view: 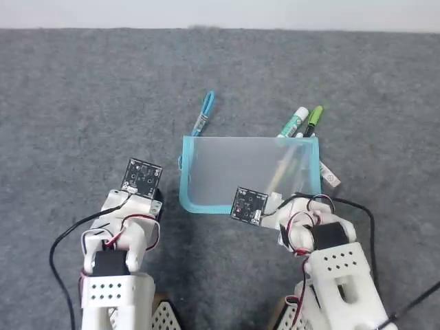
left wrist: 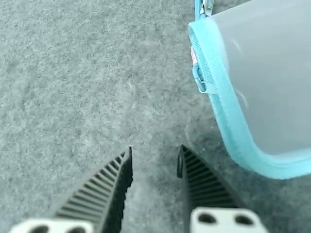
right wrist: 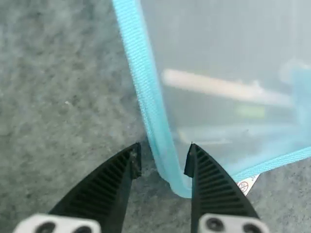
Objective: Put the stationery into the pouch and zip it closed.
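Both were open: left gripper [left wrist: 154,156] above grey mat [view: 82,89] beside the pouch [view: 227,172], right gripper [right wrist: 163,151] straddling its teal corner edge, white marker [view: 294,122] and green pen [view: 313,117] poking out.

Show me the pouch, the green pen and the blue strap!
pouch [view: 227,172]: high view, on its clear front.
green pen [view: 313,118]: high view, on its green end.
blue strap [view: 203,115]: high view, on its middle.

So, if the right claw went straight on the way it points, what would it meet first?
Probably the turquoise fabric edge of the translucent plastic pouch: the open right claw straddles it near a corner, though depth is unclear.
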Robot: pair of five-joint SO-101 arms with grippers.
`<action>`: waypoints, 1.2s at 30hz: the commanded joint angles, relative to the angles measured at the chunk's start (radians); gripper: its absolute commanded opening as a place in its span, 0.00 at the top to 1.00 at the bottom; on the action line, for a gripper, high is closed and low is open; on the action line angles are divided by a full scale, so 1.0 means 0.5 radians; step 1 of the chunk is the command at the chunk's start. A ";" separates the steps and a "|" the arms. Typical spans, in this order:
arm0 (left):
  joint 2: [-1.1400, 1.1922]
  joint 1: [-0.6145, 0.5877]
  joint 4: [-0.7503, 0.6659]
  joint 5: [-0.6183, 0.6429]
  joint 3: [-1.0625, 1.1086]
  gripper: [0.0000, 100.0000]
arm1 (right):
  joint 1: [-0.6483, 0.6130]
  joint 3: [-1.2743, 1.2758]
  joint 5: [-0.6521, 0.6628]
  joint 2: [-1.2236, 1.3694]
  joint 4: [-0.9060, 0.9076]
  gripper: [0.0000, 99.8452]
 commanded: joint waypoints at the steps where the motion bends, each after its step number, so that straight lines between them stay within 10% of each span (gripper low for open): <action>1: -0.049 0.009 -0.055 0.028 -0.020 0.85 | -0.017 0.055 0.043 -0.054 -0.143 0.84; 29: -0.049 0.009 -0.135 0.028 0.032 0.85 | 0.189 0.675 0.114 -0.072 -1.966 0.99; 36: -0.049 0.009 -0.132 0.028 0.032 0.85 | 0.269 0.215 0.049 -0.051 -1.653 0.99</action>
